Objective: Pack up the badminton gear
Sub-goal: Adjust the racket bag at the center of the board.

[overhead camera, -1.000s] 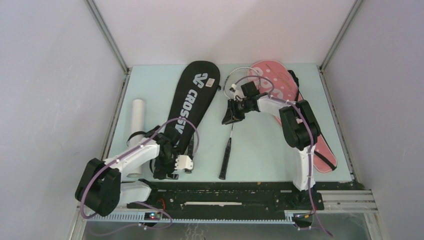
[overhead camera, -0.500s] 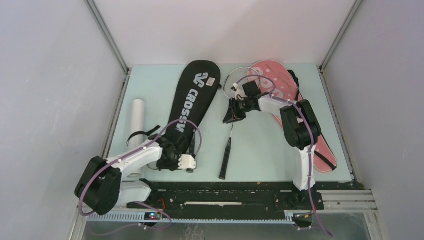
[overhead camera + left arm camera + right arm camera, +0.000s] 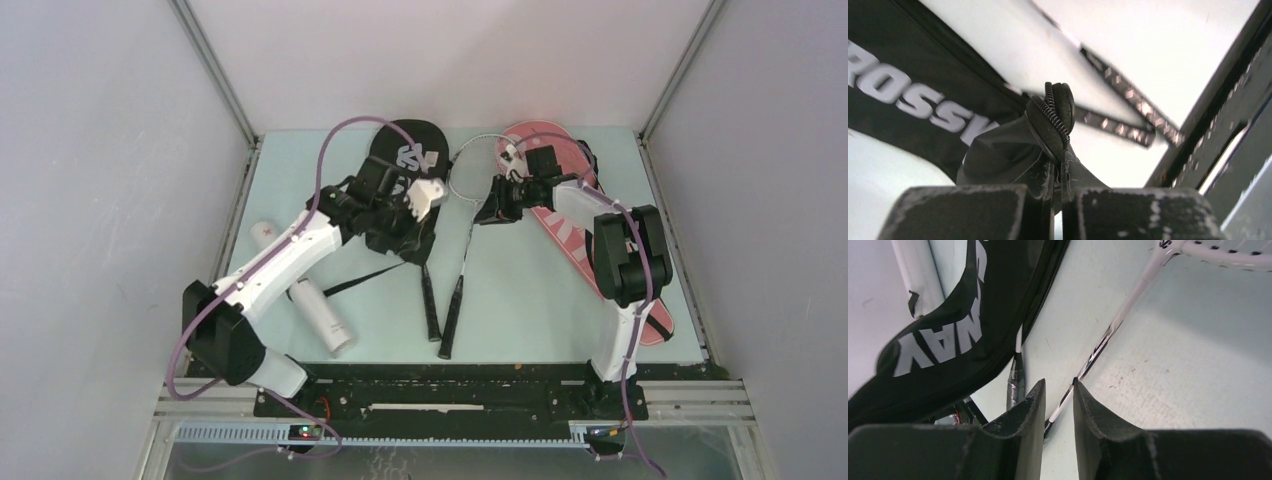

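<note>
The black "CROSSWAY" racket cover (image 3: 405, 150) lies at the back middle, its near part lifted and folded over. My left gripper (image 3: 398, 222) is shut on its zipper edge (image 3: 1050, 117); in the wrist view my left gripper (image 3: 1058, 170) pinches that edge. A black racket handle (image 3: 430, 310) pokes out below the cover. The white-framed racket (image 3: 470, 240) lies beside it, head toward the back. My right gripper (image 3: 492, 208) hovers over its throat, open a little, and its shaft (image 3: 1128, 305) runs into the gap of my right gripper (image 3: 1059, 385). The pink cover (image 3: 565, 225) lies at the right. The white tube (image 3: 322, 318) lies at the left, slanted.
The cover's black strap (image 3: 350, 280) trails across the table (image 3: 530, 300) toward the tube. The enclosure walls stand close on the left, right and back. The black base rail (image 3: 450, 385) runs along the near edge.
My left gripper shut on the black cover's near end and swung it up toward the back, folding the cover and baring a racket handle. The tube turned aslant. My right gripper shifted right.
</note>
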{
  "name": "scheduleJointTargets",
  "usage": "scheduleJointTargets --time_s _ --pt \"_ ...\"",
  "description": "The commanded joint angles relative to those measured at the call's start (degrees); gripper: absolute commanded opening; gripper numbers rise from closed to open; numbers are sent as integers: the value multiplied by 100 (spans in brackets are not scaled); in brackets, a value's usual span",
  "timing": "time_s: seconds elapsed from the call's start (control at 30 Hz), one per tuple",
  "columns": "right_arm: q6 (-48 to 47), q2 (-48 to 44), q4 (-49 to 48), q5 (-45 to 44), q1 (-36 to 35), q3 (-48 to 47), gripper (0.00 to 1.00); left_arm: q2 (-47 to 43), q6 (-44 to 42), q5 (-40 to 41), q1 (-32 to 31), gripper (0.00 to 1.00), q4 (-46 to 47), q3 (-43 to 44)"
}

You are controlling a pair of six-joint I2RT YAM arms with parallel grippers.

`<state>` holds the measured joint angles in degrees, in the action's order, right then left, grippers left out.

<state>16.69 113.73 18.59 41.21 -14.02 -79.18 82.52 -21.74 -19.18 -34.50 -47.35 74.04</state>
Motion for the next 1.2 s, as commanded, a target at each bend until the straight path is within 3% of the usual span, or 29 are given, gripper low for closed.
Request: scheduleJointTargets --time_s 0.0,0.17,0.3,0.57,0.73,1.0,1.17 --pt "-257 -320 70 144 98 68 33 489 1148 -385 -56 0 1155 1173" --pt "-273 -387 49 339 176 197 33 870 1652 -403 -127 0 1239 2282" --pt "-223 -422 -1 454 189 236 33 694 1769 225 -114 0 1441 2741" --pt "-220 -423 -17 525 1 236 32 520 1651 844 112 0 764 3695" --pt "-337 -306 37 264 -218 231 31 425 1735 792 559 0 333 4410" --pt "-513 -191 143 -508 -233 167 31 365 1510 314 497 0 -318 4206" --pt "-618 -114 273 -266 -333 81 34 300 1608 150 424 0 -142 3946"
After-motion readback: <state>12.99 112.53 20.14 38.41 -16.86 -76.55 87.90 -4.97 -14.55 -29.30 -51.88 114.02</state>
